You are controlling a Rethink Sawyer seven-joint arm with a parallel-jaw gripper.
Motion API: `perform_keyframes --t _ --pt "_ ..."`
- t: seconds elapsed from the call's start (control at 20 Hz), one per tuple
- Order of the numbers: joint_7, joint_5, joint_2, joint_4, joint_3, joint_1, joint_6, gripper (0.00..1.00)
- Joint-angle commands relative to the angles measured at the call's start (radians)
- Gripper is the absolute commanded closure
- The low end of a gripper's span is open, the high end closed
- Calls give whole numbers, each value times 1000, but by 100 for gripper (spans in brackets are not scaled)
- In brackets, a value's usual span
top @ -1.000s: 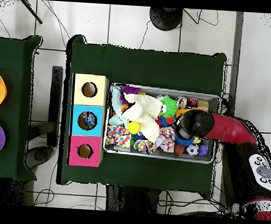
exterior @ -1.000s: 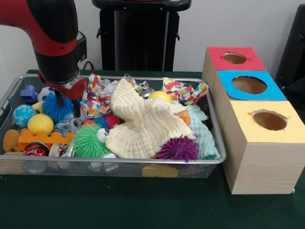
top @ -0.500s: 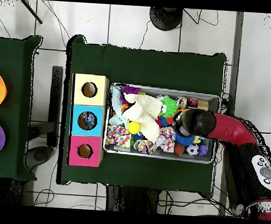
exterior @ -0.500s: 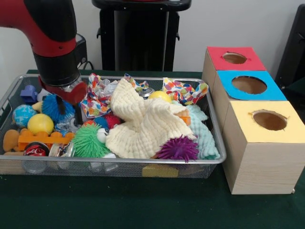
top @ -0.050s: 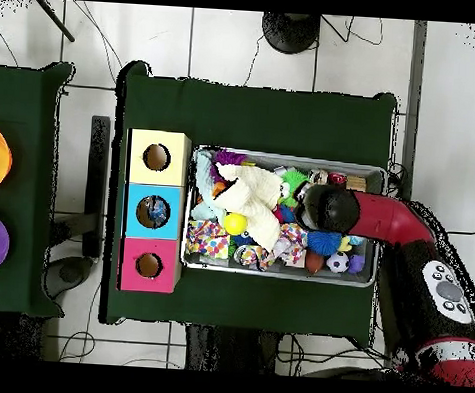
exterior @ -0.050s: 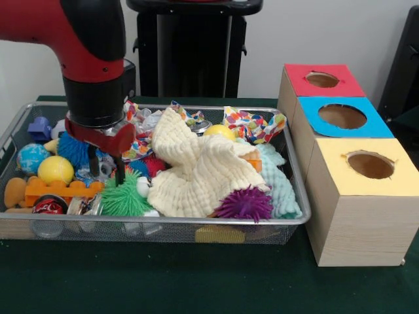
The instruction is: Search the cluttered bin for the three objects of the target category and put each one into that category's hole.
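My gripper point(exterior @ -0.050s: 107, 171) hangs open in the left part of the wire bin point(exterior @ -0.050s: 163, 226), its two dark fingers apart and holding nothing. It stands just above and behind a green spiky ball point(exterior @ -0.050s: 121, 197). A blue spiky ball point(exterior @ -0.050s: 75, 150) lies to its left, a red spiky ball point(exterior @ -0.050s: 154, 163) to its right, and a purple spiky ball point(exterior @ -0.050s: 245, 204) near the bin's front right. In the overhead view the arm's head point(top @ -0.050s: 326, 207) hides the fingers, with the green spiky ball point(top @ -0.050s: 296, 181) beside it. The red box point(exterior @ -0.050s: 321, 80), blue box point(exterior @ -0.050s: 342, 116) and yellow box point(exterior @ -0.050s: 370, 165) each have a round hole.
A cream cloth point(exterior @ -0.050s: 196, 170) covers the bin's middle, with patterned cloths point(exterior @ -0.050s: 252, 124) behind it. A yellow ball point(exterior @ -0.050s: 55, 169), an orange brick point(exterior @ -0.050s: 59, 190), a globe ball point(exterior @ -0.050s: 31, 157) and a can point(exterior @ -0.050s: 49, 206) crowd the left end. The boxes stand right of the bin.
In the front view the gripper has moved right and lower, from over the blue spiky ball to over the green spiky ball. It is still open and holds nothing.
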Motion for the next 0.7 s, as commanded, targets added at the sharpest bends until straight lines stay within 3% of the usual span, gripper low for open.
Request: perform_keyframes --t 0.05,0.4,0.7 --pt "-181 -85 75 -99 3 68 154 0" --pt "-288 -148 74 -202 14 104 254 0" --pt "-273 -199 6 -232 11 132 289 0"
